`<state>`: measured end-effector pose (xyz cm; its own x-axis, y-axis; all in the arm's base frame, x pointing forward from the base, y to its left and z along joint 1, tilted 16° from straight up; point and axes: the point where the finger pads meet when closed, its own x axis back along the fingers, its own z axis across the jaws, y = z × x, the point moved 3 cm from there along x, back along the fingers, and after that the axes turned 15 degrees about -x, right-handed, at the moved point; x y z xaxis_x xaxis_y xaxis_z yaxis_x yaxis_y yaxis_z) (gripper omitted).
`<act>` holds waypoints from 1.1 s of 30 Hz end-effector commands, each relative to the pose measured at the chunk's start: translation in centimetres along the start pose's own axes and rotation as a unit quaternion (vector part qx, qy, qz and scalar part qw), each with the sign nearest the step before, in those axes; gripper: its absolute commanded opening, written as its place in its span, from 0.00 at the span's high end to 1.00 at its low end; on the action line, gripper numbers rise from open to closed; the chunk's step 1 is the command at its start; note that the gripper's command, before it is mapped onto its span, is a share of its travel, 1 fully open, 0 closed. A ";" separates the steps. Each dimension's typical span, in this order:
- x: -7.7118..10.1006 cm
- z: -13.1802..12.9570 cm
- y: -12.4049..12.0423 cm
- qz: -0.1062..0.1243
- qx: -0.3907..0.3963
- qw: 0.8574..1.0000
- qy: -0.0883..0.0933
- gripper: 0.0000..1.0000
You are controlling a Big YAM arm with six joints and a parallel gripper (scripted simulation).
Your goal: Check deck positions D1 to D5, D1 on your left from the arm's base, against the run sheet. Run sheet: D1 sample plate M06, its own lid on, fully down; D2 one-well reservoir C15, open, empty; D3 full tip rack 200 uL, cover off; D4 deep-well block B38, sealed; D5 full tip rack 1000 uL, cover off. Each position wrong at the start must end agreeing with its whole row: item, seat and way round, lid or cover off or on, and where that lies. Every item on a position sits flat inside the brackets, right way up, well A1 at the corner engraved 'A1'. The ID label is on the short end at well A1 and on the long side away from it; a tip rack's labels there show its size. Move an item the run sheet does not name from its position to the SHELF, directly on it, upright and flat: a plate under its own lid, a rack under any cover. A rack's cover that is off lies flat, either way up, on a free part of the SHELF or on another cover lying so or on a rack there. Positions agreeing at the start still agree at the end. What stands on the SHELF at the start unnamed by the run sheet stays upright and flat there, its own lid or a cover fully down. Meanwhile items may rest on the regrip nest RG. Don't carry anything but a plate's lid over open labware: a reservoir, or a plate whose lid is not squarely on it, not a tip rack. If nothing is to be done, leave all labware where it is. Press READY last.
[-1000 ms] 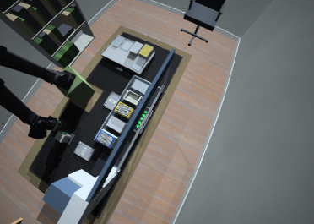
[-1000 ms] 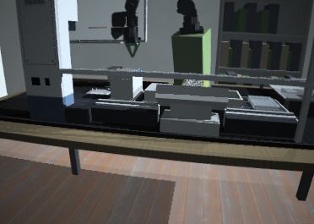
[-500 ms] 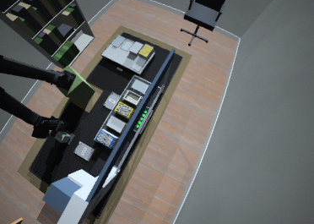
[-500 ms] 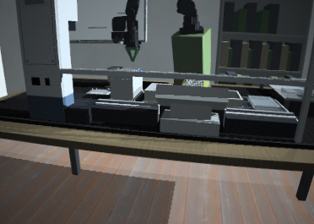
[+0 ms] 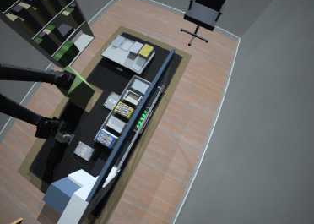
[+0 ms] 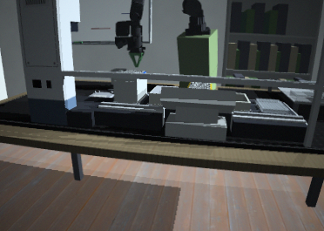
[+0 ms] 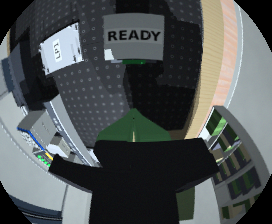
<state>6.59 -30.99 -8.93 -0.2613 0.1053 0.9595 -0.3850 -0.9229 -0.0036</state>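
Note:
My gripper (image 5: 63, 136) is shut and empty. It hangs above the black mat near the grey READY button (image 5: 83, 150). In the wrist view the READY button (image 7: 134, 36) lies ahead of my green fingertips (image 7: 135, 125). In the exterior view the gripper (image 6: 137, 61) is well above the deck. The deck row holds a lidded grey plate (image 5: 141, 87), an open reservoir (image 5: 132, 98), a yellow tip rack (image 5: 124, 110), a grey sealed block (image 5: 115, 124) and a blue tip rack (image 5: 105, 138). Five green lights (image 5: 141, 117) glow beside the row.
The shelf (image 5: 128, 52) at the far end holds several grey items and a yellow-topped one (image 5: 146, 51). A small nest plate (image 5: 112, 101) lies beside the row. The green arm pedestal (image 5: 78, 89) and a white-blue cabinet (image 5: 69, 192) flank me. A long rail (image 5: 139, 122) runs along the deck.

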 end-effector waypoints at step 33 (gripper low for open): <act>-4.4 0.2 0.4 -0.007 -0.001 1.000 0.003 1.00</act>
<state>7.78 -31.38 -13.49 -0.2609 0.1017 0.9600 -0.3854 -0.9227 -0.0070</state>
